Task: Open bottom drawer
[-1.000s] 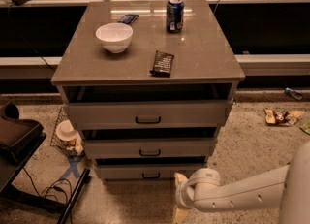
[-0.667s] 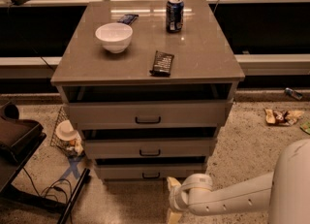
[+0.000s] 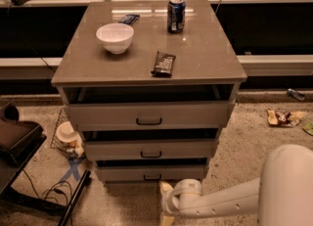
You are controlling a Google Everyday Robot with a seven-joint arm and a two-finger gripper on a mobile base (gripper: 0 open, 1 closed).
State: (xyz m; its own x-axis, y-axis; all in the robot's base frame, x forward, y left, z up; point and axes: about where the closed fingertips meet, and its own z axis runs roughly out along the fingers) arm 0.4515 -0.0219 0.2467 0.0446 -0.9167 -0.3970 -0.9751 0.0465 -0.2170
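The bottom drawer (image 3: 151, 173) is the lowest and narrowest of the grey-beige cabinet's three drawers, with a small black bar handle (image 3: 152, 176) on its flat front. A dark gap shows above its front. My gripper (image 3: 165, 203) is low, just in front of and below the bottom drawer, slightly right of its handle, at the end of my white arm (image 3: 230, 198) that comes in from the lower right. It does not touch the handle.
The middle drawer (image 3: 150, 149) and the top drawer (image 3: 148, 115) sit above. On the cabinet top are a white bowl (image 3: 115, 37), a soda can (image 3: 176, 14) and a dark snack bar (image 3: 164, 63). A black stand (image 3: 19, 142) and cables are at left, litter (image 3: 281, 117) on the floor at right.
My arm and gripper have moved left along the floor, toward the middle of the bottom drawer's front. The drawers have not moved.
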